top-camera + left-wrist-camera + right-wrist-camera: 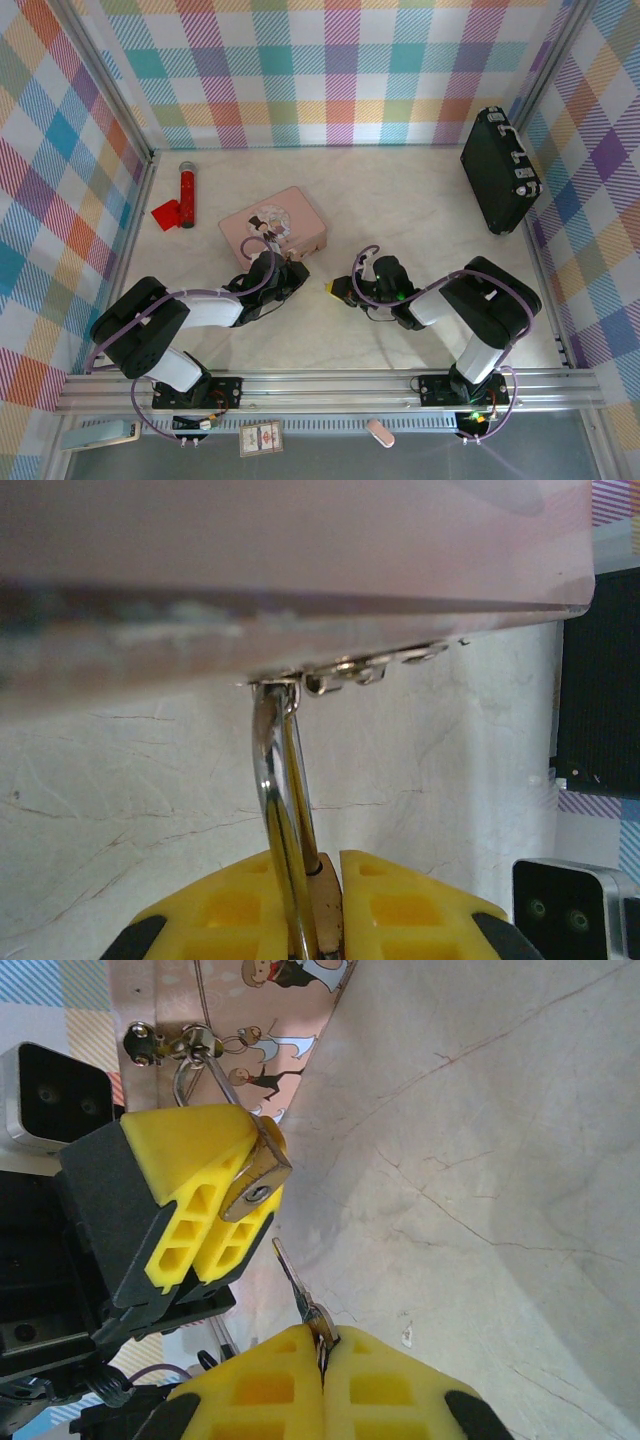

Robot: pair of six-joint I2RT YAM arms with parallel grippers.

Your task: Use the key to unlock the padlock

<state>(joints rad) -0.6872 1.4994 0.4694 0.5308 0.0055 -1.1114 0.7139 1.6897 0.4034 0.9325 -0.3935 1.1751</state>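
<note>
The small brass padlock (258, 1175) hangs by its silvery shackle (278, 790) from the latch of the pink tin (272, 228). My left gripper (330, 920) is shut on the padlock body (328, 905), its keyhole face turned toward the right arm. My right gripper (322, 1360) is shut on the head of the slim silvery key (297, 1285). The key's tip points up at the padlock's keyhole, a short gap below it. From above, the two grippers (292, 272) (340, 290) face each other in front of the tin.
A red cylinder with a red tag (186, 195) lies at the back left. A black case (498, 170) leans against the right wall. Checked walls close in the white table (400, 210) on three sides.
</note>
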